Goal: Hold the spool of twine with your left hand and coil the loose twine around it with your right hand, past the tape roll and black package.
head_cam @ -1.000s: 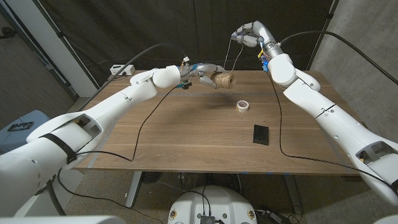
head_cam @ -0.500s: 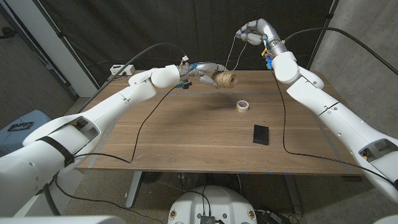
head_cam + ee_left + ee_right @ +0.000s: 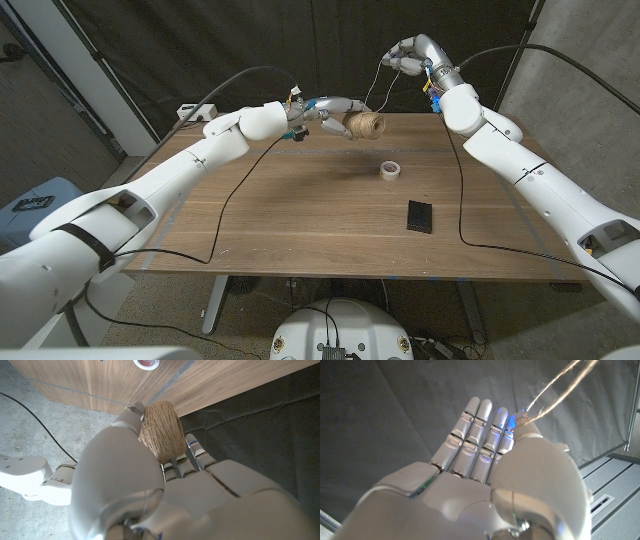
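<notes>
Over the far edge of the table (image 3: 300, 215), the left hand (image 3: 330, 108) grips the spool (image 3: 366, 125) and holds it up off the wood. Its fingers are wrapped around the spool, as the left wrist view shows, where the spool (image 3: 161, 430) sits between the thumb and the other fingers of that hand (image 3: 165, 490). Up higher and past the far edge, toward the far right corner, the right hand (image 3: 406, 55) is raised in the air. It pinches the twine (image 3: 374, 90), which hangs down in a thin line from that hand to the spool. From the right wrist camera, the twine (image 3: 555, 395) runs out from under the thumb of the right hand (image 3: 485, 475), and the other fingers are straight and close together. A tape roll (image 3: 391, 170) lies on the table nearer than the spool, a bit toward the right edge. A black package (image 3: 420, 216) lies flat nearer still, a bit right of the table's middle. The tape roll and the package are apart from each other and from both hands.
</notes>
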Motion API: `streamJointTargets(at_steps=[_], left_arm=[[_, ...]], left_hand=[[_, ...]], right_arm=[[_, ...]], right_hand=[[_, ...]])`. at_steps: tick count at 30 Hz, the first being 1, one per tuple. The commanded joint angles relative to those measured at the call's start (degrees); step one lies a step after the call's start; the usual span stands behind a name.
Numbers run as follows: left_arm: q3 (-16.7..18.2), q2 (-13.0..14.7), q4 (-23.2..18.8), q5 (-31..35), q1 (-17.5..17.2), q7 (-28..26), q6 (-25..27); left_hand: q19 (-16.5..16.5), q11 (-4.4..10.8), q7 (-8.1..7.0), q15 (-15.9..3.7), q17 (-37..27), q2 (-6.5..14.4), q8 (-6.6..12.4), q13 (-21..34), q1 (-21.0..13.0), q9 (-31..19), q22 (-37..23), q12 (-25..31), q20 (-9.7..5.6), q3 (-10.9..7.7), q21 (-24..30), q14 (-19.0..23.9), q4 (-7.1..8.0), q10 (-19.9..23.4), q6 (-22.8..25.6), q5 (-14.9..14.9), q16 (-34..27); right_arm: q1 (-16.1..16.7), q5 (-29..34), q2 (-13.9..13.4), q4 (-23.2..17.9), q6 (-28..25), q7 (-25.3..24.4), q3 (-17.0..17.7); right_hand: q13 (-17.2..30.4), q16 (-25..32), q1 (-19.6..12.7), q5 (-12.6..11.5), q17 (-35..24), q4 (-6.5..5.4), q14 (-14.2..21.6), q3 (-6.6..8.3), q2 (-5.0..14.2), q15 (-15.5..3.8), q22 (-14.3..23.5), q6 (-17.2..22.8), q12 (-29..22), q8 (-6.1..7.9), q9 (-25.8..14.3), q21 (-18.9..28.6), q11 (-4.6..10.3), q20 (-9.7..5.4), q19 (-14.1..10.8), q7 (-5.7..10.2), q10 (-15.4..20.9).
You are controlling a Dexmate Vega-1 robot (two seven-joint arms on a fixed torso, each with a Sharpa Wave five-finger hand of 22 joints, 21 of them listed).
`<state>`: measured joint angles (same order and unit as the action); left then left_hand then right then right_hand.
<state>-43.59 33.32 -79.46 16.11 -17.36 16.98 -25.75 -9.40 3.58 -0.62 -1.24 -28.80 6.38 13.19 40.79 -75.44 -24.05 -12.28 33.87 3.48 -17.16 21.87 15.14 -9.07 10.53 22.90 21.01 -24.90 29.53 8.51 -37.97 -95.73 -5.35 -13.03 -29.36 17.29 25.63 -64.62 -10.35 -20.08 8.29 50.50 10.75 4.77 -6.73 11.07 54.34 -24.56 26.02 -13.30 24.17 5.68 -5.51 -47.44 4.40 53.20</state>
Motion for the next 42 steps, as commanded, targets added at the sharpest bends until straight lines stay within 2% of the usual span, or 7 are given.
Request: streamJointTargets(at_steps=[1, 30, 42], left_arm=[[1.55, 0.75, -1.41, -0.94, -0.71, 0.53, -0.61], [5.59, 4.13, -5.56, -1.84, -3.09, -0.87, 1.87], [6.60, 3.71, -5.65, -2.08, -2.98, -3.06, 1.75]], left_hand=[[0.19, 0.13, 0.15, 0.20, -0.26, 0.59, 0.01, 0.15, 0.17, -0.28, 0.02, -0.28, -0.06, -0.44, 0.25, 0.07, 0.21, 0.57, 0.58, 0.41, 0.21], [0.30, 0.05, 0.11, 0.22, -0.33, 0.57, -0.06, 0.24, 0.24, -0.30, 0.03, -0.42, 0.00, -0.51, 0.36, 0.20, 0.16, 0.69, 0.75, 0.40, 0.14], [0.34, 0.12, 0.12, 0.27, -0.30, 0.53, -0.05, 0.28, 0.09, -0.32, 0.04, -0.47, 0.02, -0.63, 0.41, 0.26, 0.01, 0.74, 0.89, 0.43, 0.18]], right_arm=[[-0.32, -0.05, -0.22, 1.84, -0.74, 0.37, -0.41], [-0.11, -0.79, -1.41, 4.82, -2.60, -0.95, 0.20], [-0.48, -1.80, -0.64, 6.59, -2.62, -0.17, -0.97]], right_hand=[[0.15, -0.13, -0.38, 0.14, -0.28, 0.11, 0.68, -0.10, 0.04, -5.93, 0.19, 0.23, 0.10, 0.03, -0.10, 0.34, 0.22, -2.78, 0.33, 0.41, 0.24], [0.19, -0.48, -0.27, 0.16, -0.49, 0.01, 0.86, -0.25, 0.05, -5.85, 0.15, 0.27, 0.33, -0.04, -0.10, 0.69, 0.19, -2.84, 0.53, 0.57, 0.32], [0.22, -0.68, -0.21, 0.16, -0.53, -0.04, 0.86, -0.30, 0.07, -5.85, 0.13, 0.23, 0.43, -0.10, -0.10, 0.80, 0.23, -2.80, 0.67, 0.49, 0.32]])
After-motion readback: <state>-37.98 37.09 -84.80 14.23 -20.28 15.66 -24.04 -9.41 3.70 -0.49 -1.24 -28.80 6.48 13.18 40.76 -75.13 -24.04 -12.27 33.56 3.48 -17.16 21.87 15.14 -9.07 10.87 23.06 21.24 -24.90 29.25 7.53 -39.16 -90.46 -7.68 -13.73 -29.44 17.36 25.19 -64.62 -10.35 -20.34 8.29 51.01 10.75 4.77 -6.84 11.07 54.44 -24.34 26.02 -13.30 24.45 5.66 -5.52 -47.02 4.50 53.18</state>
